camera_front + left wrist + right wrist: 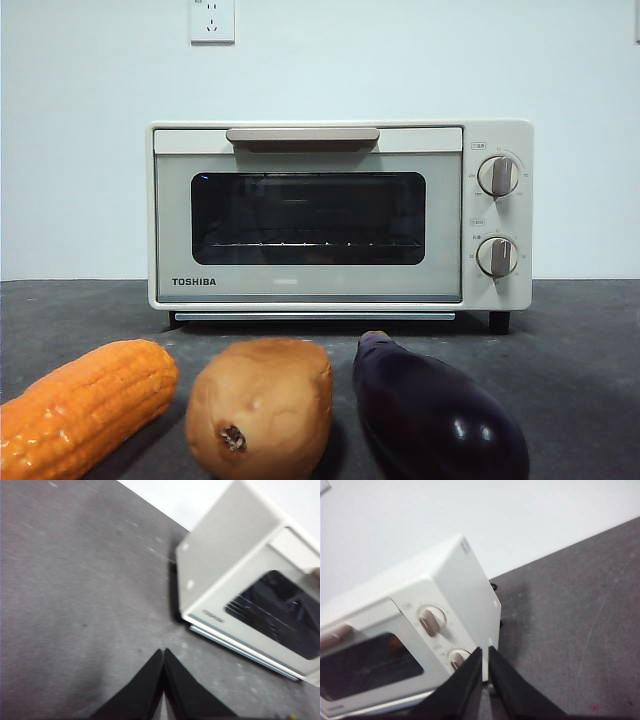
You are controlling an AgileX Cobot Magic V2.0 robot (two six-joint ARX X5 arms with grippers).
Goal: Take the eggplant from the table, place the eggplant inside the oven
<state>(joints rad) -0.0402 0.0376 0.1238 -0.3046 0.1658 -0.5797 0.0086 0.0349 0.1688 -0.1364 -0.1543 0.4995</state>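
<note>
On the dark grey worktop [590, 340], set back against a pale wall [80, 150], stands the cream-white oven [340, 215], the biggest thing in the front view. Its dark glass door [308, 218] is closed, and the wire rack [300, 243] shows faintly through the glass. A beige bar handle [302, 135] runs across the top of the door, and two round knobs [498, 176] sit one above the other on the panel at the door's side. The brand name is printed low on the door frame. High on the wall above the oven is a white socket [212, 20].

In front of the oven, near the camera, three vegetables lie in a row on the worktop. The eggplant [435, 412] is at one end: glossy, dark purple, lying with its small brownish stem end toward the oven, well clear of the door. Just beside it, in the middle, is a tan-brown potato [260, 407]; I cannot tell whether the two touch. At the other end lies an orange corn cob [85, 405], angled and partly cut off by the picture's edge.

The left tool [163, 652] hangs above bare worktop off the oven's plain end, its two black jaws pressed together with nothing between them. The right tool [485, 650] hangs off the oven's knob end, its jaws almost together with only a thin slit between them, and holds nothing. Neither tool appears in the front view.
</note>
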